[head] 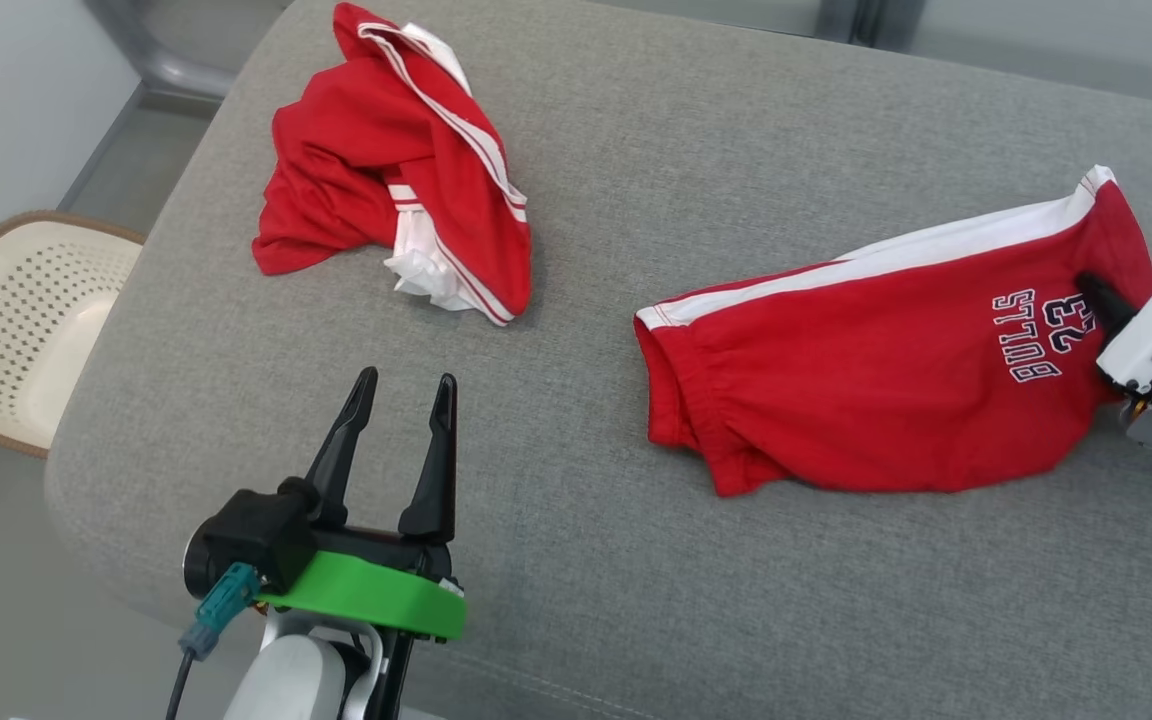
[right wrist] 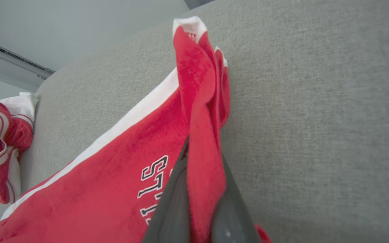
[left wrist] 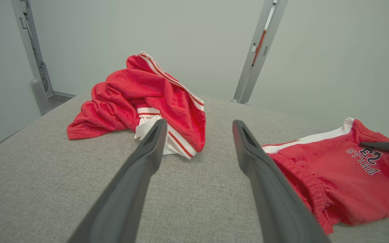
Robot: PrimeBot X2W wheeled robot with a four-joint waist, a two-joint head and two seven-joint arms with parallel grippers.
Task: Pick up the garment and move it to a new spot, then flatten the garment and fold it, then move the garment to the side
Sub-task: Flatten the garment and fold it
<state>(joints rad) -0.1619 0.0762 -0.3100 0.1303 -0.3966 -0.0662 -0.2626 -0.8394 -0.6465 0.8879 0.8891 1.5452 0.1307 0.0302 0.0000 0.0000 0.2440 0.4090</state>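
Observation:
The garment (head: 876, 380) is a pair of red shorts with a white side stripe and "BULLS 23" print, lying on the right of the grey cushioned surface (head: 696, 140). My right gripper (head: 1101, 300) is at its right end, shut on a raised fold of the red cloth, which is pinched between the fingers in the right wrist view (right wrist: 204, 152). The left wrist view shows the garment (left wrist: 333, 175) at the right. My left gripper (head: 406, 385) hovers open and empty over the surface's front left, well apart from the garment.
A second red-and-white garment (head: 386, 170) lies crumpled at the far left of the surface, ahead of my left gripper (left wrist: 199, 125). A cream perforated basket (head: 26, 320) stands on the floor past the left edge. Bare grey fabric lies between the two garments.

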